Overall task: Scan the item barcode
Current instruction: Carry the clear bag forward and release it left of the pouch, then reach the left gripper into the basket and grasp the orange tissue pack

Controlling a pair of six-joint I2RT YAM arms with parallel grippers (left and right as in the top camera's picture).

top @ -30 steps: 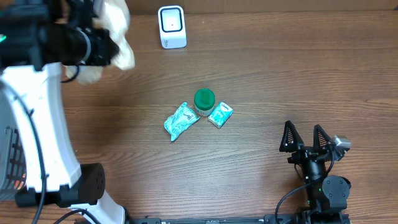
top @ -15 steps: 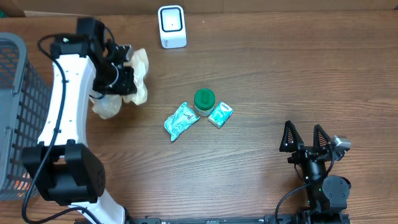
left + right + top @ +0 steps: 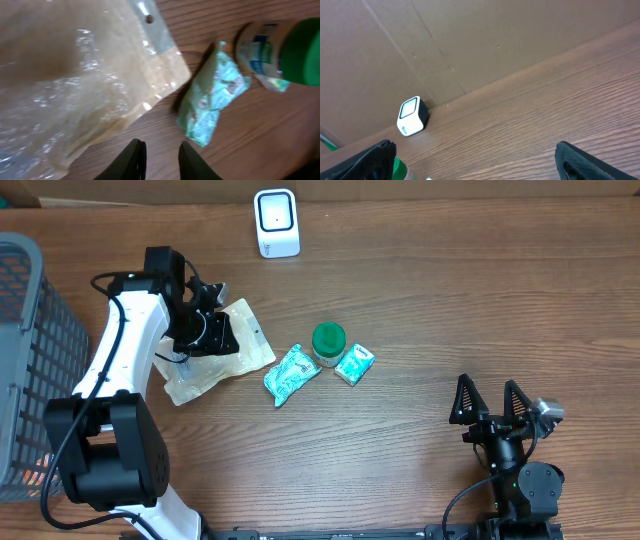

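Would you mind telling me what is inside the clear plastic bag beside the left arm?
Pale tan contents show through the clear plastic bag, filling most of it. What they are cannot be told, and the left claw covers its upper corner from overhead.

In the left wrist view the clear bag point(image 3: 75, 75) is blurred and runs off the frame from 9 to 12 o'clock. The green-lidded jar point(image 3: 300, 50) is cut by the edge at 2 o'clock, its label too smeared to read, and only the tips of the left gripper point(image 3: 160, 150) show at 6 o'clock. From overhead, that gripper hides the bag's 10 o'clock corner, the basket point(image 3: 30, 310) is cut off at 9 o'clock, and the teal packet point(image 3: 291, 373) has print too small to read.
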